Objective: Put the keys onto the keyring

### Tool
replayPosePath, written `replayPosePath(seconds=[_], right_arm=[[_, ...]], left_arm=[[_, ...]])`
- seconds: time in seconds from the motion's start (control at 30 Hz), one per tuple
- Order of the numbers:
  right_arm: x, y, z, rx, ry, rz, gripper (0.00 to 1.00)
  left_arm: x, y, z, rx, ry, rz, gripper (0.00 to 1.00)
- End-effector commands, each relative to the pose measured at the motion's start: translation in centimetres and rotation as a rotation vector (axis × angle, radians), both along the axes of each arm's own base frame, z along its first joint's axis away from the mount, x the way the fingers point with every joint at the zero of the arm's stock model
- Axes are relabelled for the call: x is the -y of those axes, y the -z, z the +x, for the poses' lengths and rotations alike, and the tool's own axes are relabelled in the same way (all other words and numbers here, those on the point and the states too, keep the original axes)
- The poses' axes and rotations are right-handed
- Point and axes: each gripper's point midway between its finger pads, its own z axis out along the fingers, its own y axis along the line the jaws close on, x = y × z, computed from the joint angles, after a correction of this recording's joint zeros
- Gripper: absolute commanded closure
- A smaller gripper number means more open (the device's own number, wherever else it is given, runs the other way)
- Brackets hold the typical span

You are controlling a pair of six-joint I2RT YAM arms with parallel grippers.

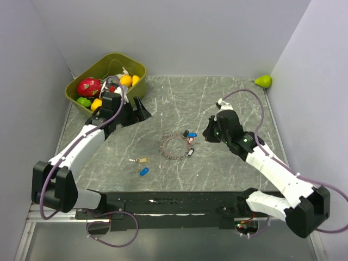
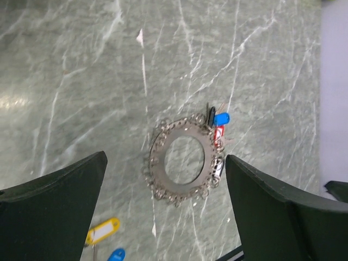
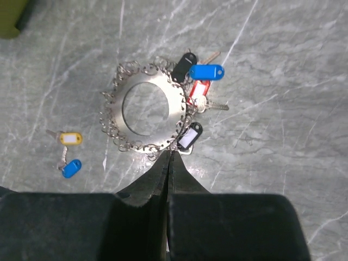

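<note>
From above, the keyring (image 1: pixel 167 147) lay flat near the middle of the marble-patterned table (image 1: pixel 228 103). Four keys (image 1: pixel 191 142) clustered at its right edge. A yellow-tagged key (image 1: pixel 142 160) and a blue-tagged key (image 1: pixel 144 171) lay loose to its left, apart from it. The left gripper (image 1: pixel 136 111) hung beside the green bin (image 1: pixel 136 68) of toy fruit, its jaws spread and empty. The right gripper (image 1: pixel 209 133) sat just right of the ring.

In the left wrist view, the left gripper (image 2: pixel 165 158) stood spread wide, holding nothing. The keyring (image 2: pixel 185 187) lay below, framed between its fingers (image 2: pixel 54 206). The loose yellow-tagged key (image 2: pixel 102 231) and blue-tagged key (image 2: pixel 115 254) showed at the bottom.

In the right wrist view, the right gripper (image 3: pixel 169 155) was clenched tight with nothing between its jaws. Its tips were high above the table, not touching the keyring (image 3: pixel 145 133). The yellow-tagged key (image 3: pixel 70 138) and blue-tagged key (image 3: pixel 71 168) lay off to the left.
</note>
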Motion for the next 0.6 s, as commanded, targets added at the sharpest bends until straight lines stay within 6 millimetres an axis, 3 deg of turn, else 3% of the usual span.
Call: replayPosePath(seconds=[0.0, 0.13, 0.27, 0.43, 0.57], right_arm=[[0.8, -1.0, -0.5, 0.055, 0.011, 0.024, 0.98], [0.4, -1.6, -1.7, 0.061, -0.017, 0.077, 0.98], [0.8, -1.2, -3.0, 0.068, -0.013, 0.114, 0.96], [2.4, -0.2, -4.8, 0.080, 0.011, 0.108, 0.93], [3.5, 0.2, -5.7, 0.092, 0.033, 0.098, 0.91]], left_arm=[[-1.3, -4.2, -1.1, 0.079, -0.033, 0.023, 0.04], [-2.6, -6.1, -3.0, 0.129, -0.088, 0.013, 0.04], [-3.3, -9.2, -4.9, 0.216, -0.120, -0.052, 0.04], [-1.8, -11.5, -6.2, 0.258, -0.062, -0.174, 0.04], [-0.9, -11.6, -6.2, 0.249, -0.026, -0.217, 0.04]])
